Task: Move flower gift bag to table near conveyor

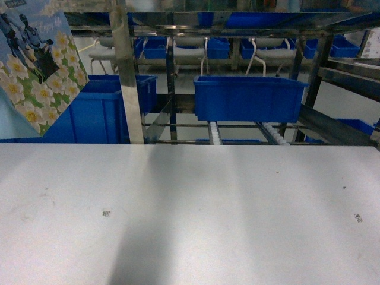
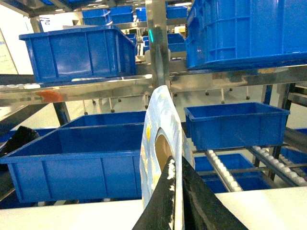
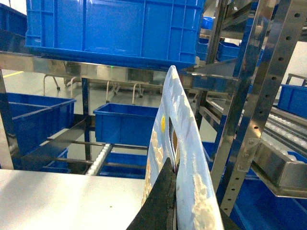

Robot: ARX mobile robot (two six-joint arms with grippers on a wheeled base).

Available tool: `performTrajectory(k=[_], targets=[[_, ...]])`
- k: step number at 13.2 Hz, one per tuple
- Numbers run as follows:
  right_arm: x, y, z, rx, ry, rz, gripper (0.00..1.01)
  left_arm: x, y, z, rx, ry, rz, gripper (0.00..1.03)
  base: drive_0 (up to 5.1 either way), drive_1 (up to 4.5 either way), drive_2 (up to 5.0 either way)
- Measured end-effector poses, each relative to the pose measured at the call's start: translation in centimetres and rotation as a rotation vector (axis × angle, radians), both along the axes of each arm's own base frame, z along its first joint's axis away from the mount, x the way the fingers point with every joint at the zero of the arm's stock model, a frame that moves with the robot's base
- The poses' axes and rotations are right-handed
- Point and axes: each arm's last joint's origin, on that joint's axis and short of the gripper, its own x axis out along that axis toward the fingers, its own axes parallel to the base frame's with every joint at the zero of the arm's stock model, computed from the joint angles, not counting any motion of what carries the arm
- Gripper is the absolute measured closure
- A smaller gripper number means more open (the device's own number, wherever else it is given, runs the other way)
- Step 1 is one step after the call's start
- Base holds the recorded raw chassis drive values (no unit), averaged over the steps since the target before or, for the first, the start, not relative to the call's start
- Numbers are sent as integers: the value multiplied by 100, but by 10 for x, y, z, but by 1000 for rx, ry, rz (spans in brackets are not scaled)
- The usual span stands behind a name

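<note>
The flower gift bag (image 1: 41, 65), printed with white-yellow daisies and dark figures, hangs tilted at the upper left of the head view, above the table (image 1: 190, 214). No gripper shows in that view. In the left wrist view my left gripper (image 2: 175, 165) is shut on the bag's (image 2: 158, 120) top edge beside its handle hole. In the right wrist view my right gripper (image 3: 172, 165) is shut on the edge of the same pale-blue printed bag (image 3: 187, 143). The conveyor (image 1: 273, 133) runs just behind the table.
Blue bins (image 1: 249, 98) sit on the conveyor's roller rows, one large bin (image 1: 95, 113) right behind the hanging bag. A steel post (image 1: 124, 71) rises at the table's far edge. Perforated steel uprights (image 3: 249, 120) stand close to the right gripper's right side.
</note>
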Motion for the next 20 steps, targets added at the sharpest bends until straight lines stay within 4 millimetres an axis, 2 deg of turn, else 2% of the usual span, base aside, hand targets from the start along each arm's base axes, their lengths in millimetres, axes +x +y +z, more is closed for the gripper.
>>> performTrajectory(k=[4,6,9,12,14,17,20], targets=[[2,0,0,0,-14,-1,99,0,0,0,0,0,0,101,0,0,0],[16,-1,-6,-1,-10,16,99,0,0,0,0,0,0,101,0,0,0],[53,1,-40,46,52,102,99,0,0,0,0,0,0,101,0,0,0],[80,-1,-83,130,160,172,99,0,0,0,0,0,0,101,0,0,0],[89,-7,-106,175,187,130,99,0,0,0,0,0,0,101,0,0,0],[86,-16,-157,245,353,82,99,0,0,0,0,0,0,101,0,0,0],[85,-22,-179,272,441,61,99,0,0,0,0,0,1,101,0,0,0]])
